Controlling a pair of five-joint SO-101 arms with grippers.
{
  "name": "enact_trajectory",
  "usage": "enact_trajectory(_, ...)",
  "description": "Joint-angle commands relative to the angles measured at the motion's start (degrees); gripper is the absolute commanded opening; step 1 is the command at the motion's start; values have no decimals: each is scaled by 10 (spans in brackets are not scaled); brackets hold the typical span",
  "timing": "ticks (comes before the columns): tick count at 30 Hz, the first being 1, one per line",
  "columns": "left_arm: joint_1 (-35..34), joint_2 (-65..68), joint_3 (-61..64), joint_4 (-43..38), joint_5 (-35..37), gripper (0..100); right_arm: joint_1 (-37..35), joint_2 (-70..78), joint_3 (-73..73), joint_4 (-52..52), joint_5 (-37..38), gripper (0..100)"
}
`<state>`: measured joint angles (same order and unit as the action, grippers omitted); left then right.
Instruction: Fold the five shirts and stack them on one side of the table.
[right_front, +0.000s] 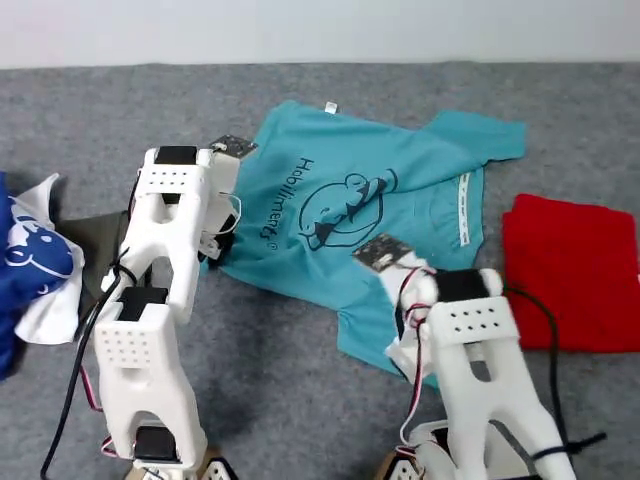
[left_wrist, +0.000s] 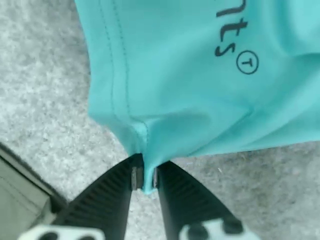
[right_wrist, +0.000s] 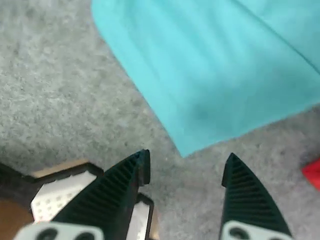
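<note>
Now your left gripper (left_wrist: 145, 176) is closed on a corner of the teal shirt (left_wrist: 200, 80). Your right gripper (right_wrist: 188, 156) stands partly open, holding nothing.

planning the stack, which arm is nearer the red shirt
Right. The right arm sits close to the red shirt, jaws open by a corner of the teal shirt. The left arm is across the teal shirt, jaws shut on its hem.
</note>
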<state>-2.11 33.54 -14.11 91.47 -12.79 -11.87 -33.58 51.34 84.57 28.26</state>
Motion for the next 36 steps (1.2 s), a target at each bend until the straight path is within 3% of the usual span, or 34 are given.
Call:
enact_trajectory(1, -2, -39, -5, -8, 4, 5, -6, -15, 25, -51, -6, 246)
enact_trajectory(9, -2, -39, -6, -6, 4, 5, 41, -7, 46, -79, -2, 246)
enact_trajectory(29, -2, -44, -6, -4, 4, 5, 66, 275, -6, -204, -5, 243)
enact_trajectory(36, -2, -44, -7, -4, 5, 5, 77, 339, -49, -189, -3, 69)
